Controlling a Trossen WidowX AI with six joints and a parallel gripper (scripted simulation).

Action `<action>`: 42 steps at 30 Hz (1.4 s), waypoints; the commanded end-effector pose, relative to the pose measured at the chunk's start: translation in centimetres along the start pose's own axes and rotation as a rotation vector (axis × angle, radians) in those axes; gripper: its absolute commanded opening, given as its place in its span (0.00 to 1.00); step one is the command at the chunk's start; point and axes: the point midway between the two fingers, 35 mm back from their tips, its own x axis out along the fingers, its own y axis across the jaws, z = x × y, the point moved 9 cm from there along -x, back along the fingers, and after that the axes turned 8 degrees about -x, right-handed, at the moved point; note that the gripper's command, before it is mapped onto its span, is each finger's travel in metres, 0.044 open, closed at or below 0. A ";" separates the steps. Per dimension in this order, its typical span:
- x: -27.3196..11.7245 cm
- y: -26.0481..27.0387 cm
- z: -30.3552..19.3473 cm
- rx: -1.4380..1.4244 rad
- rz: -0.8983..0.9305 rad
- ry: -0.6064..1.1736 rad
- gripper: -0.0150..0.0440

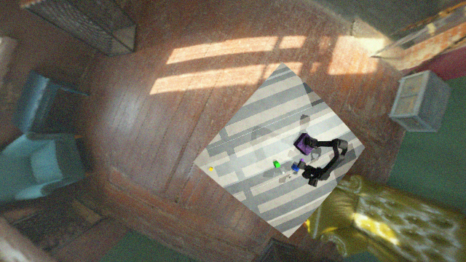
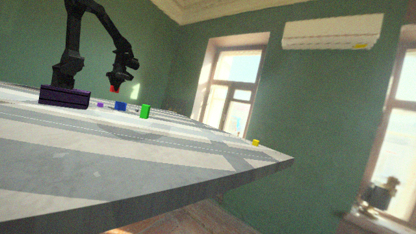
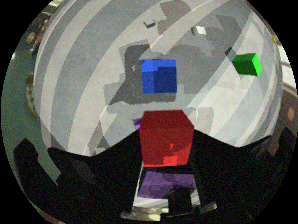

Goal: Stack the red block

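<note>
Hovering pincer (image 2: 114,85) clamped on red block (image 2: 114,88) (off the table (image 2: 182,162)), green tower (image 2: 145,111) apart.

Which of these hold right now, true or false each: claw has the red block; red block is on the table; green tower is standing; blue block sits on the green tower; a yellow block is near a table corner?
1. The claw is shut on the red block. True.
2. The red block rests on the table. False: it hangs in the air above the table, lifted in the claw.
3. The green tower stands upright. True.
4. The blue block sits on top of the green tower. False: it lies on the table beside the tower, apart from it.
5. A yellow block lies near a corner of the table. True.
</note>
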 end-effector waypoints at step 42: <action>-2.8 -14.8 6.3 0.038 -0.030 -0.012 0.25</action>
